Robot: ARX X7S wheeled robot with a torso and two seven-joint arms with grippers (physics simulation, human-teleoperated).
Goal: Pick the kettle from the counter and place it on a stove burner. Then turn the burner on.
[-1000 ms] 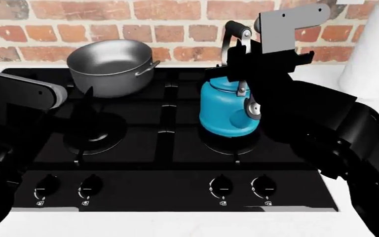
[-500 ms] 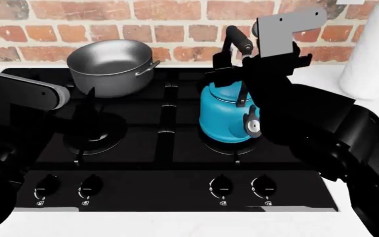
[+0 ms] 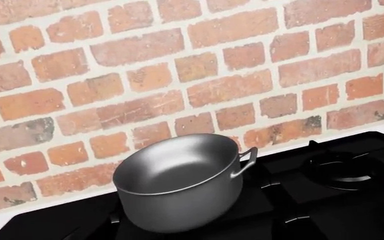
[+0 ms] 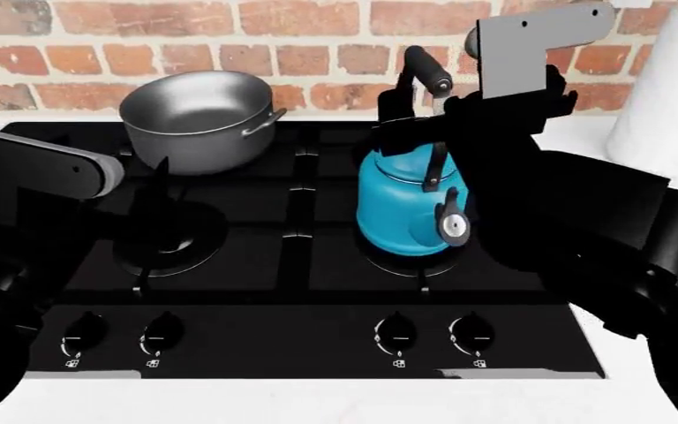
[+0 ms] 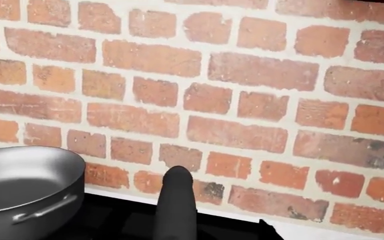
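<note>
Brick wall (image 4: 198,35) behind, glossy black hob (image 4: 304,221) in front of you, and the kettle (image 4: 408,205) is already sitting on the front right stove burner (image 4: 416,256), off the counter (image 4: 575,132). Your right gripper (image 4: 480,132) hangs just beside the tall handle (image 4: 424,66); the black arm hides the jaws, so you cannot tell whether they are clamped on it or let go. The right wrist view shows the handle's black top against the bricks. Left gripper is in view on the left; its camera looks at the grey pot (image 3: 182,182) on the rear burner.

Make sure the kettle is settled square on the grate, then lift clear straight up so you don't catch the arch. The knobs (image 4: 395,336) sit in a row at the front edge; pick the one for this burner, probably one of the right pair.

Against a second ago, the kettle stands more upright and lower, and your right arm has drifted slightly toward the right.
</note>
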